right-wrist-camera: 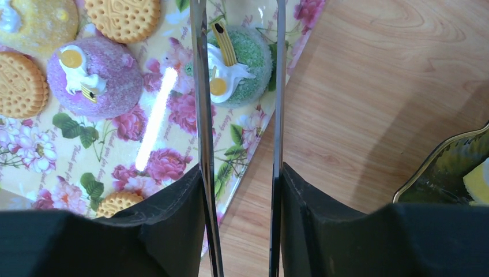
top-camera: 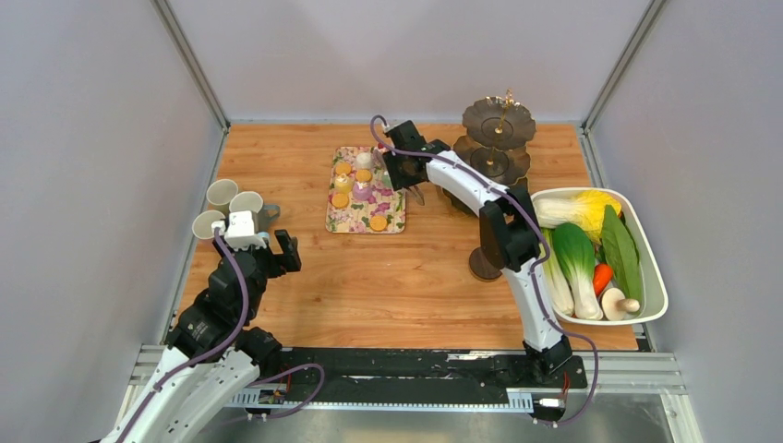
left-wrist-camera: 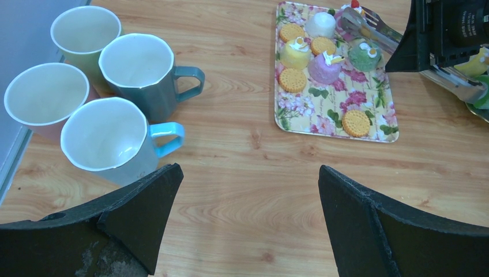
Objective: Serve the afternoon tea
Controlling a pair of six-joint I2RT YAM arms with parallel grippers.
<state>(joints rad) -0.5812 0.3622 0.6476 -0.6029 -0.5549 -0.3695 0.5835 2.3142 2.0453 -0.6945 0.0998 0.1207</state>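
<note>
Green cake [right-wrist-camera: 242,60]: on the tray [right-wrist-camera: 242,156], just ahead of the right fingers [right-wrist-camera: 173,225], under the arms of the tongs [right-wrist-camera: 199,86] those fingers clamp.
Risk: an uneven squeeze may tip, crush or drop it.
Purple cake [right-wrist-camera: 95,75]: near, to their left.
Stand [right-wrist-camera: 450,167]: to their right, path open.
Left fingers [left-wrist-camera: 138,213]: spread, empty; mugs [left-wrist-camera: 109,141] ahead-left.

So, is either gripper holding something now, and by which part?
The right gripper clamps metal tongs by their two arms; the left gripper is open and empty.
</note>
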